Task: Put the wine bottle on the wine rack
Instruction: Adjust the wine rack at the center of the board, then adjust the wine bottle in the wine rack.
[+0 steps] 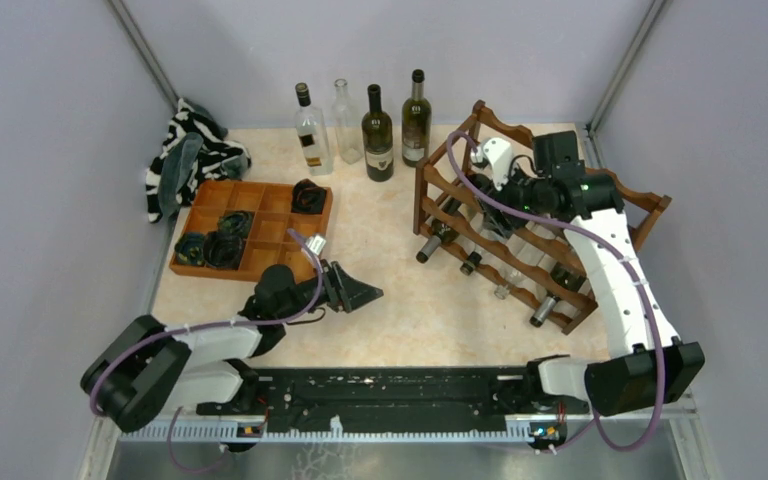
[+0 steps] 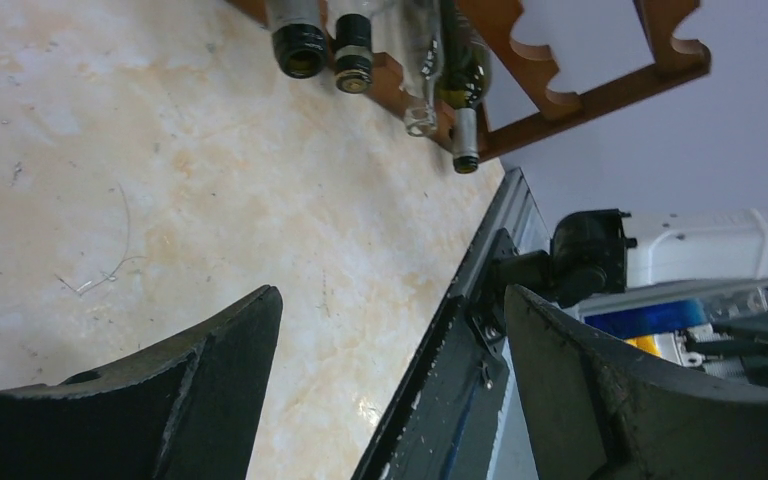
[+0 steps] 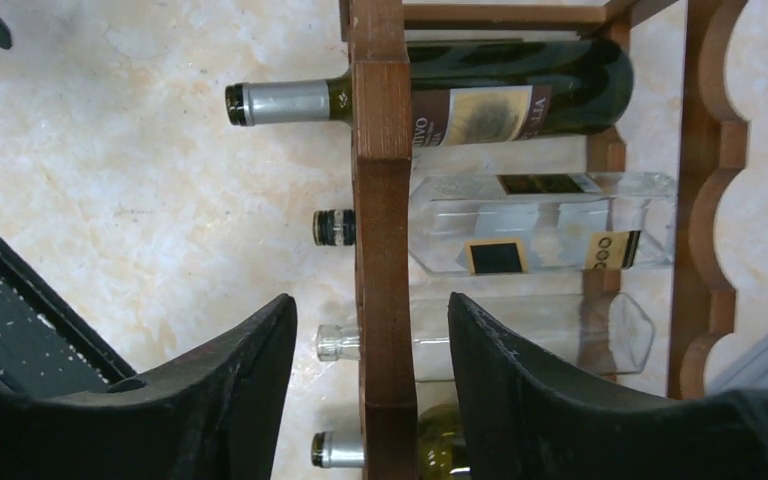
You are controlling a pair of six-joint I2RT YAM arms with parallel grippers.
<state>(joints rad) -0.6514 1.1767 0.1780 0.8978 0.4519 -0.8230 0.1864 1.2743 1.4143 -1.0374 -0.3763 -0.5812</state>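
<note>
Reddish-brown wine rack [image 3: 378, 120] with four horizontal bottles [image 3: 520, 95]

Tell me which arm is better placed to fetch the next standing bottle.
Probably right: the right gripper, open, hovers over the wine rack, close to the standing bottles. The left gripper sits farther away.

A wine rack [image 3: 378, 250] stands at the right rear of the table [image 1: 410, 300]; four laid bottles [image 3: 520, 100] rest side by side in it, necks pointing front-left; four upright bottles [image 1: 378, 135] line the back, left of the rack; a compartment tray [image 1: 272, 200] sits at the left; a cloth [image 1: 190, 150] lies behind the tray.
</note>
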